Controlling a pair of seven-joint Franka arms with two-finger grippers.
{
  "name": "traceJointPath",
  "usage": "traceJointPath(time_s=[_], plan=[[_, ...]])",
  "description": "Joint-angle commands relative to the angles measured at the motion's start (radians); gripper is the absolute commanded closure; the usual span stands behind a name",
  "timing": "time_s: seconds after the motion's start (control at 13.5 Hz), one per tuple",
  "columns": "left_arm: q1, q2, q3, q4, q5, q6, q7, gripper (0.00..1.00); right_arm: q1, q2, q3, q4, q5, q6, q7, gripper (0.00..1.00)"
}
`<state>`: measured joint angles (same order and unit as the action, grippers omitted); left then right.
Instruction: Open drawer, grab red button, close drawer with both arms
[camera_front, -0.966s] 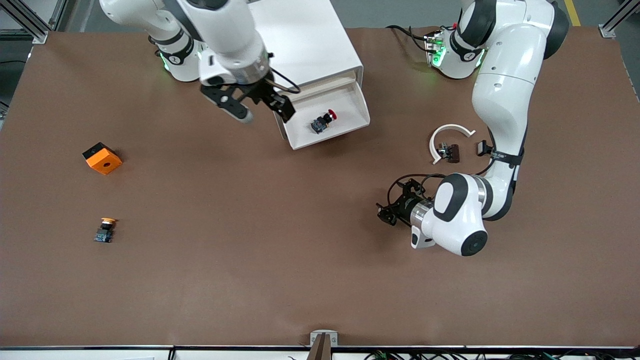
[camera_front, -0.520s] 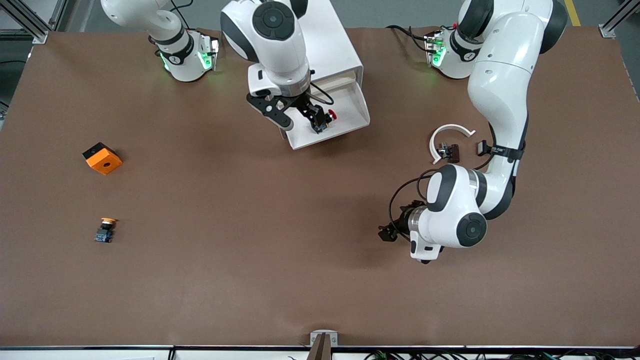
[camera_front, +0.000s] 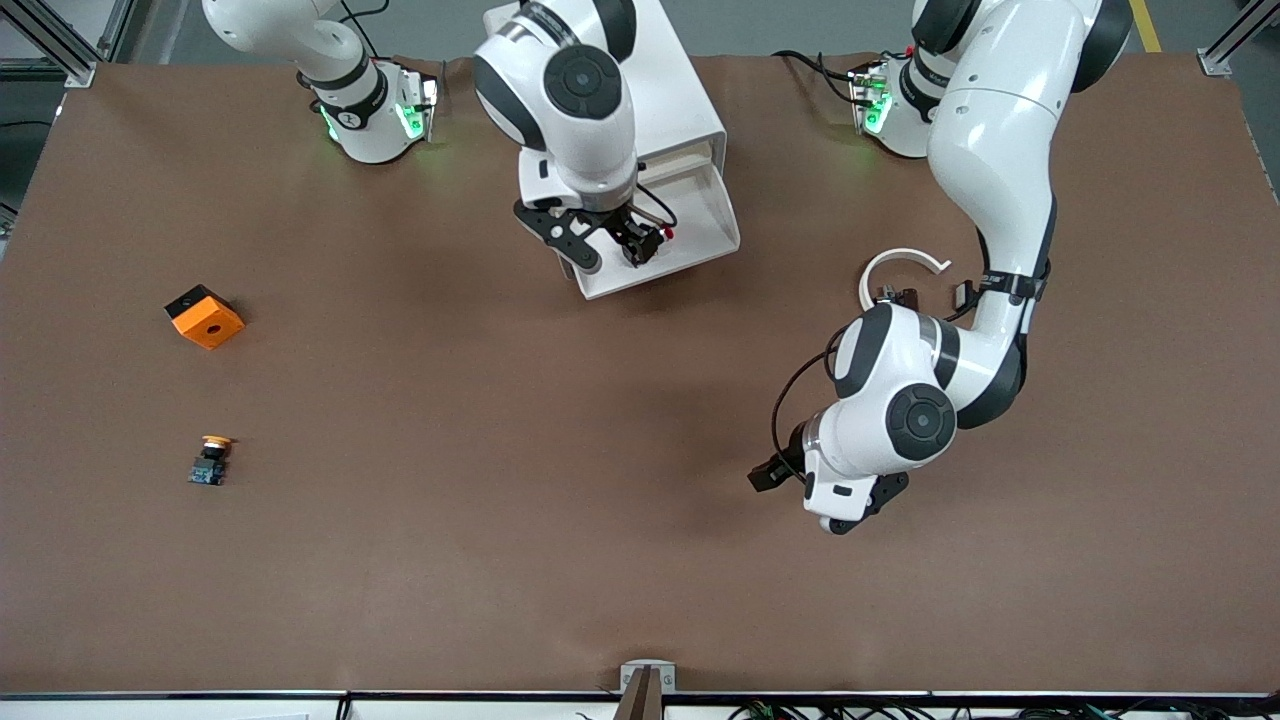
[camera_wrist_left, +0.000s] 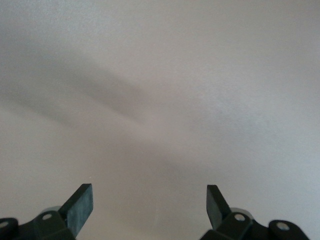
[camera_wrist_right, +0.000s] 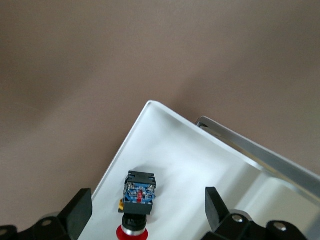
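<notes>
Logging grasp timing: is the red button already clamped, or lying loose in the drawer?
Loose. The button lies in the drawer between the right gripper's open jaws.

Glossy white arms (camera_front: 990, 150), black joint rings, seemingly black cables, green base lights.

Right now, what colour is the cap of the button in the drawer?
Red, clearest in the right wrist view.

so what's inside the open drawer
Only the red button lies in the drawer, between the open right gripper's fingers. The right arm covers part of the tray. The left gripper moves open over bare table.
</notes>
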<state>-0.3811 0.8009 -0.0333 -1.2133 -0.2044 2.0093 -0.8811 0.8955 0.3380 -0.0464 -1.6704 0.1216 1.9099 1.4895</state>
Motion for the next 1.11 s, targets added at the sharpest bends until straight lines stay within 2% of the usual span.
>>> traceJointPath(time_s=[0.0, 0.37, 0.59, 1.04], plan=[[-0.013, -0.054, -0.002, -0.026, 0.028, 0.009, 0.013, 0.00, 0.023, 0.045, -0.013, 0.020, 0.010, 0.049, 0.055, 0.00], [-0.039, -0.069, -0.001, -0.029, 0.068, 0.026, 0.011, 0.00, 0.040, 0.085, -0.013, 0.029, 0.012, 0.080, 0.064, 0.00], [-0.068, -0.114, -0.004, -0.103, 0.166, 0.088, 0.008, 0.00, 0.049, 0.102, -0.012, 0.027, 0.015, 0.080, 0.066, 0.00], [-0.085, -0.132, -0.008, -0.118, 0.177, 0.086, 0.005, 0.00, 0.060, 0.124, -0.012, 0.032, 0.020, 0.101, 0.066, 0.00]])
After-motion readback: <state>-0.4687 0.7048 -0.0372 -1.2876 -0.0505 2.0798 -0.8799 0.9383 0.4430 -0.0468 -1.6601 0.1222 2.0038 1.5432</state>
